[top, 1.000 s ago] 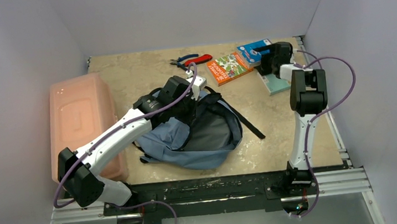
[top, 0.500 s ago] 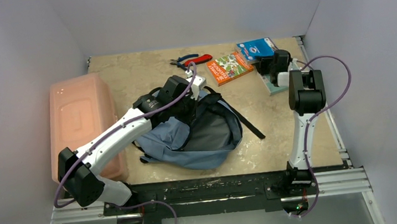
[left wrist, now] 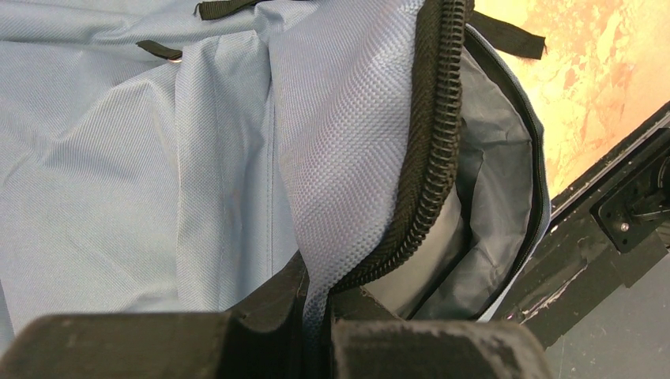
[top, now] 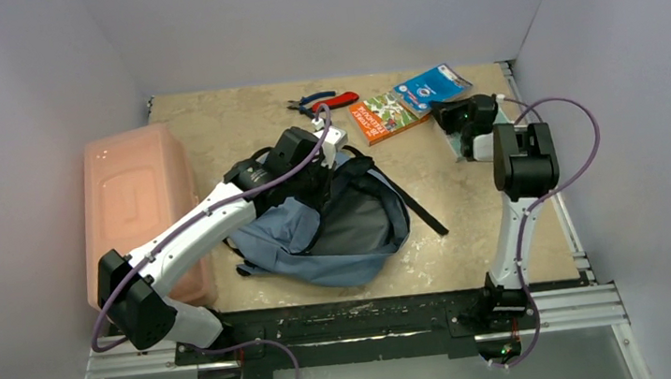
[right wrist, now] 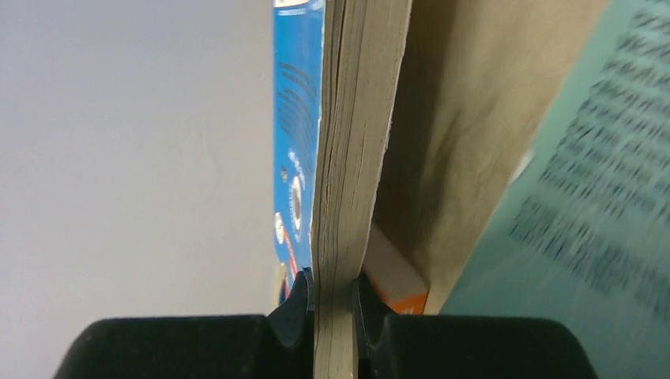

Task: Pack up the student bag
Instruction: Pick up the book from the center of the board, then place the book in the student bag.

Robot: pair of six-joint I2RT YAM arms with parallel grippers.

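While pliers (top: 334, 101) lie beyond student bag (top: 349, 263), pink box (top: 135, 201) left

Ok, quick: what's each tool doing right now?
Left tool: closed on the zip edge of the student bag.
Right tool: closed on the blue book, gripping its page edge.

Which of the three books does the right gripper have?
The blue-covered book, pinched by its page edge in the right gripper. The orange book and teal book lie flat, not gripped.
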